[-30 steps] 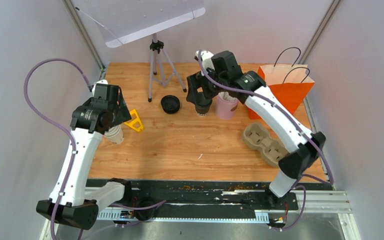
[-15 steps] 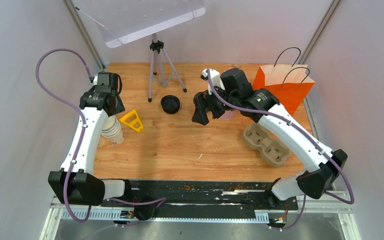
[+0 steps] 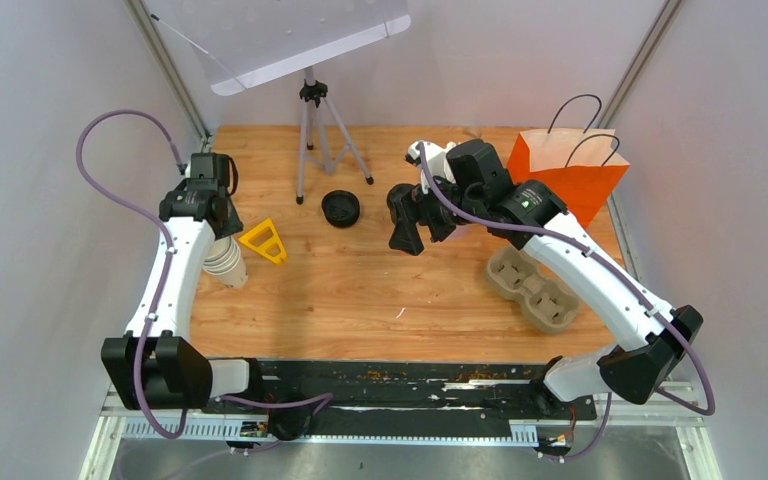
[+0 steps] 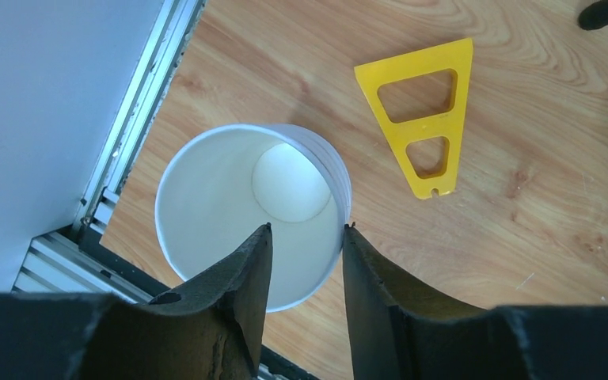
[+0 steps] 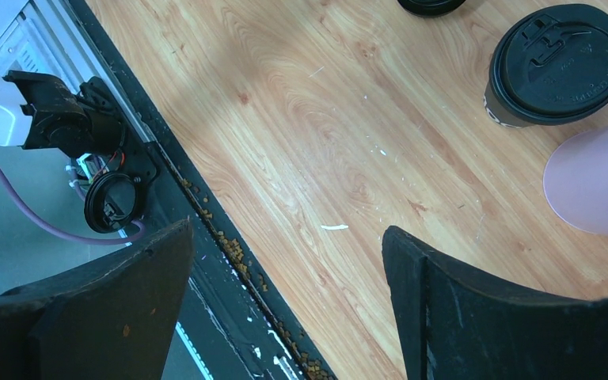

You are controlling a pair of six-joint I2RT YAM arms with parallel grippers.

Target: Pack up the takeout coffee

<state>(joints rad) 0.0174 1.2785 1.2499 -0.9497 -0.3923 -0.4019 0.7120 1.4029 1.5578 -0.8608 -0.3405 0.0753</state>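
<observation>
Left gripper (image 4: 307,231): half apart, over near rim of white cup stack (image 4: 222,190); contact unclear.
Right gripper (image 5: 286,229): wide apart, empty, above table (image 5: 348,119).

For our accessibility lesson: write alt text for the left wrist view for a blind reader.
A stack of white paper cups, lidless, stands on a wooden table; the left gripper, jaws apart, straddles its near rim. A yellow triangular piece lies beside it.
</observation>
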